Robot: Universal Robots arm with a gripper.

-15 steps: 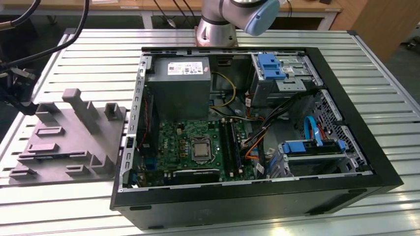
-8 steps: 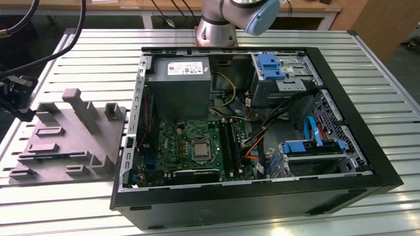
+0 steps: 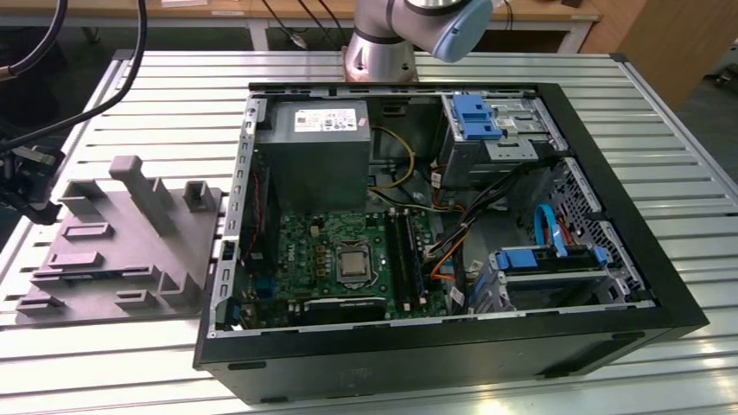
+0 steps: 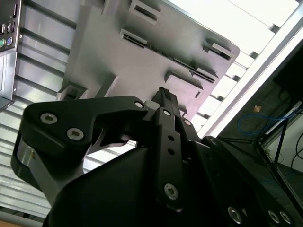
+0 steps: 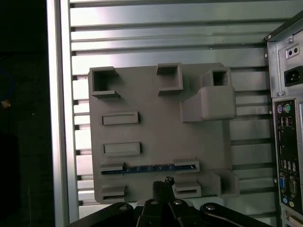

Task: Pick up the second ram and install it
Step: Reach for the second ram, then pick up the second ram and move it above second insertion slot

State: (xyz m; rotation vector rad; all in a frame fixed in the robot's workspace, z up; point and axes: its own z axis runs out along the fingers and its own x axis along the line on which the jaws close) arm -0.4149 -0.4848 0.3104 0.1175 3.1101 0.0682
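Observation:
The second ram (image 5: 147, 169) is a thin blue stick standing on edge in a slot of the grey holder block (image 5: 156, 132). That block lies on the slatted table beside the open computer case (image 3: 623, 285), at the exterior view's left (image 3: 116, 242). My gripper (image 5: 163, 185) hangs above the block's edge, a short way from the ram and not touching it. Its black fingertips (image 4: 163, 97) are together with nothing between them. The black memory slot strips (image 3: 403, 251) lie on the green motherboard next to the silver processor (image 3: 349, 262).
The case's rear panel with ports (image 5: 286, 156) stands close beside the block. Inside the case are a grey power-supply box (image 3: 314, 151), blue drive brackets (image 3: 475, 117) and loose cables (image 3: 461, 233). The arm's base (image 3: 381, 43) stands behind the case. Black cables (image 3: 69, 95) hang at the table's far corner.

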